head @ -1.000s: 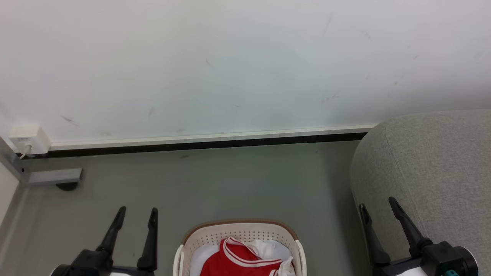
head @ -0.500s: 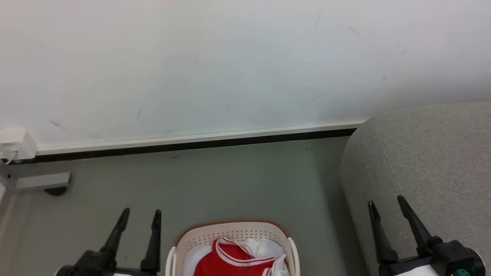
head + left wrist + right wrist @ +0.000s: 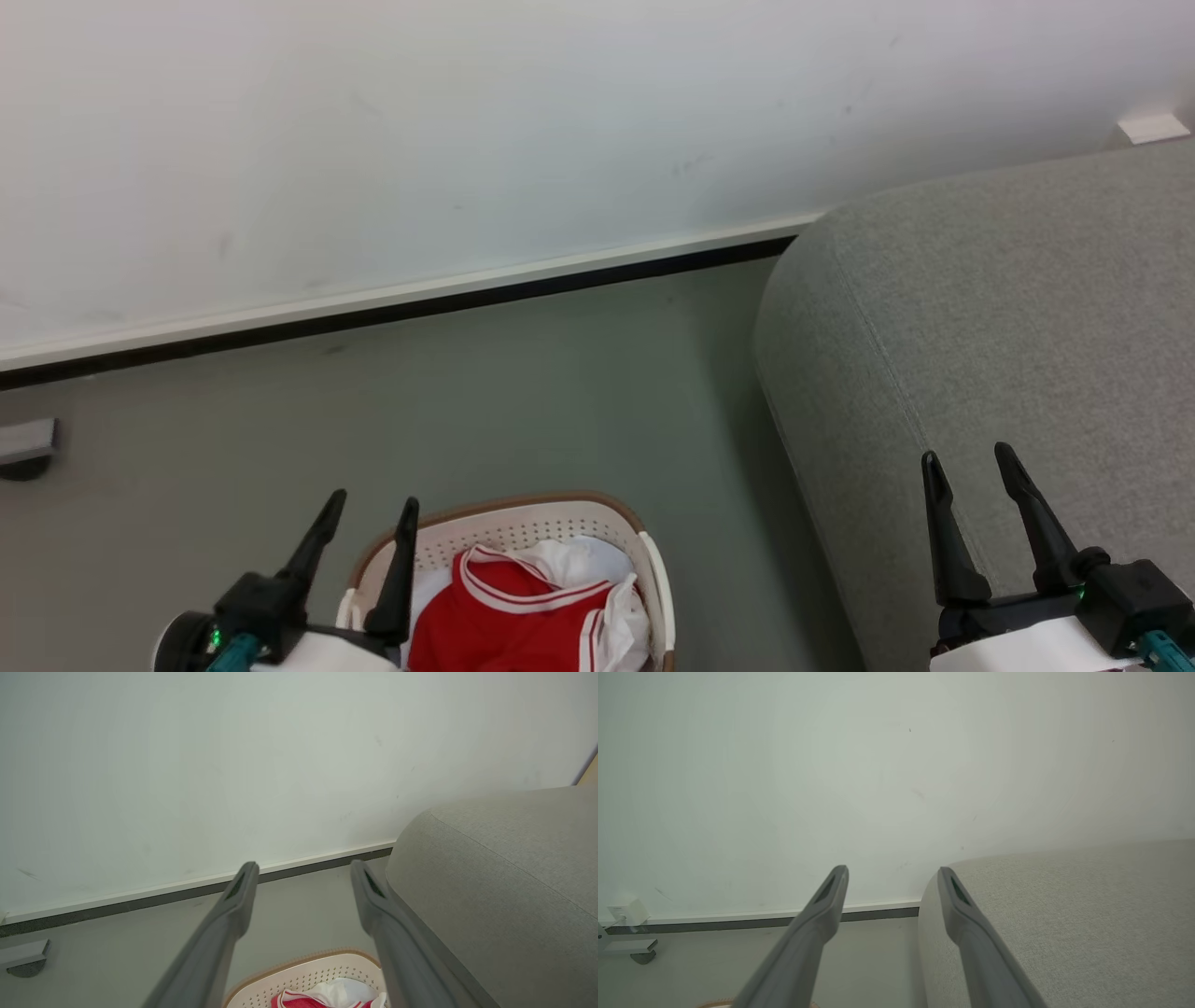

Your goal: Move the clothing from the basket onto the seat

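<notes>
My left pincer (image 3: 373, 500) stood wide open, with nothing between its two dark fingers. Seen from my head, its inner finger crossed the left rim of the basket (image 3: 523, 502); I could not tell whether it touched. My right pincer (image 3: 966, 454) was just as wide and just as empty, its fingers pointing up over the grey seat (image 3: 980, 308). The basket sat on the grey-green floor (image 3: 513, 392) between the two pincers, close to the left one and near the seat's rounded edge but apart from it. The red clothing (image 3: 485, 616) with white striped trim lay bunched inside the basket, on a pale white sheet (image 3: 579, 558). Beyond ran a dark skirting strip (image 3: 420, 310) and a white wall (image 3: 467, 140).
</notes>
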Available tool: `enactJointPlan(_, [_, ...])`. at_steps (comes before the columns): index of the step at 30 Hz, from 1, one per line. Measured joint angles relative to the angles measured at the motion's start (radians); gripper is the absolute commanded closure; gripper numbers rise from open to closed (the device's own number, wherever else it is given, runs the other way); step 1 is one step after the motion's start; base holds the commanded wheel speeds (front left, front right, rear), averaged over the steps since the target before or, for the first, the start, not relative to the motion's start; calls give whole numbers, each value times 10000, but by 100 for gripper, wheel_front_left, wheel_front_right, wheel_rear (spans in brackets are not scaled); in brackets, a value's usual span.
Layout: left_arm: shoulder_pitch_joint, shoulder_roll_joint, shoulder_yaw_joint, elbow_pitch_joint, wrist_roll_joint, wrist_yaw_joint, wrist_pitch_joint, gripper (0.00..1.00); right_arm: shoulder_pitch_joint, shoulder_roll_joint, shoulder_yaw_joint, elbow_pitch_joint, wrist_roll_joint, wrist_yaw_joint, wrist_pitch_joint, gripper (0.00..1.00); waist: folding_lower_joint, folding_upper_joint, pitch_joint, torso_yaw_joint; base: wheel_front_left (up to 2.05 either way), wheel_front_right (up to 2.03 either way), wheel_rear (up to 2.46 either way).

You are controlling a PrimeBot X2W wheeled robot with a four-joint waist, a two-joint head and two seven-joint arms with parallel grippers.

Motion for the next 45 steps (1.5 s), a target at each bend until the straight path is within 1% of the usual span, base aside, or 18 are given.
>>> enactJointPlan(8, [-1186, 393, -635, 1384, -130, -161, 838, 0, -355, -2, -207, -178, 213, 0, -46, 0, 0, 1, 921, -610, 0, 0, 0])
enactJointPlan(14, [-2070, 982, -1553, 2543, -466, -238, 1864, 0, -691, -2, -408, -514, 493, 0, -48, 0, 1, 0, 1834, -1028, 0, 0, 0])
enactJointPlan(21, [-3146, 1835, -3076, 3697, -1367, -245, 3028, 0, -1128, -6, -681, -796, 798, 0, -48, 0, 2, 0, 2944, -1567, 0, 0, 0])
enactJointPlan(27, [-3817, 2403, -4573, 4585, -2416, -245, 4219, 0, -1399, 2, -802, -922, 1039, 0, -48, 0, 3, 0, 3798, -2059, 0, 0, 0])
enactJointPlan(32, [-4432, 2817, -5505, 5189, -3012, -245, 5064, 0, -1548, -6, -901, -1051, 1269, 0, -48, 0, 2, 0, 4400, -2429, 0, 0, 0])
enactJointPlan(38, [-5195, 3283, -6506, 5730, -3279, -245, 5958, 0, -1709, -4, -890, -1143, 1457, 0, -48, 0, 1, 0, 5093, -2780, 0, 0, 0])
enactJointPlan(42, [-5688, 3494, -7091, 5981, -3405, -245, 6475, 0, -1755, -4, -886, -1177, 1653, 0, -48, 0, 1, 0, 5522, -2948, 0, 0, 0])
enactJointPlan(45, [-6013, 3613, -7363, 6334, -3636, -245, 7060, 0, -1896, -6, -844, -1197, 1768, 0, -48, 0, 1, 0, 5810, -3055, 0, 0, 0])
